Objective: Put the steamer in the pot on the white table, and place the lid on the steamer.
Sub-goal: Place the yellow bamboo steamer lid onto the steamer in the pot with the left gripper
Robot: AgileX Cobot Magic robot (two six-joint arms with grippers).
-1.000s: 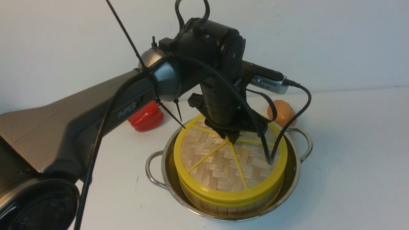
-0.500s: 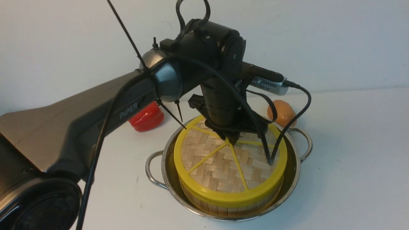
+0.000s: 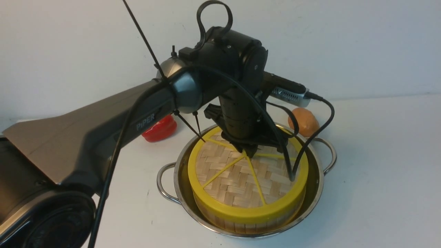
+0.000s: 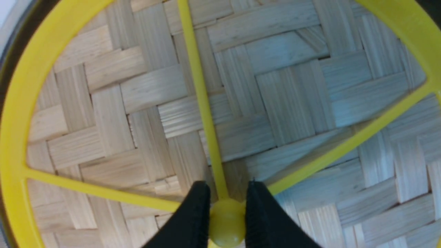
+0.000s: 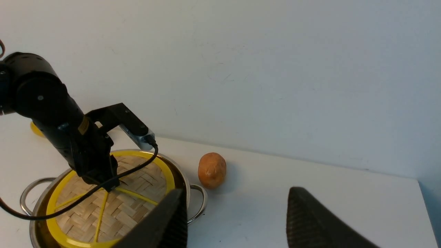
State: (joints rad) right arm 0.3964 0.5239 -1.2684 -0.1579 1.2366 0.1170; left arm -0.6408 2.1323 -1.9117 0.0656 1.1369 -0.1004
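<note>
While the front view hid the grip behind the dark left arm (image 3: pixel 103 127), the left wrist view gave it away: the left end effector (image 4: pixel 225 187) had its two black fingers (image 4: pixel 193 213) pressed on either side of the small yellow knob (image 4: pixel 226 220) at the centre of the flat round woven-bamboo lid (image 4: pixel 275 96), clamped on it. And that lid sat level on the round slatted bamboo steamer (image 3: pixel 248 224), which stood inside the wide shiny steel pot (image 3: pixel 174 179) on the white bench (image 3: pixel 379 179). Only the right wrist view caught the right end effector (image 5: pixel 237 191), jaws spread wide, holding nothing, apart from the pot.

White lettering (image 3: pixel 145 121) on the left arm read "PiPER".

Thick yellow rim, yellow spokes fanning out from the knob, pale herringbone weave between them: that was the lid. Behind the pot lay a glossy red pepper-shaped thing (image 3: pixel 160 129) and an orange-brown potato-like lump (image 3: pixel 303 122).
</note>
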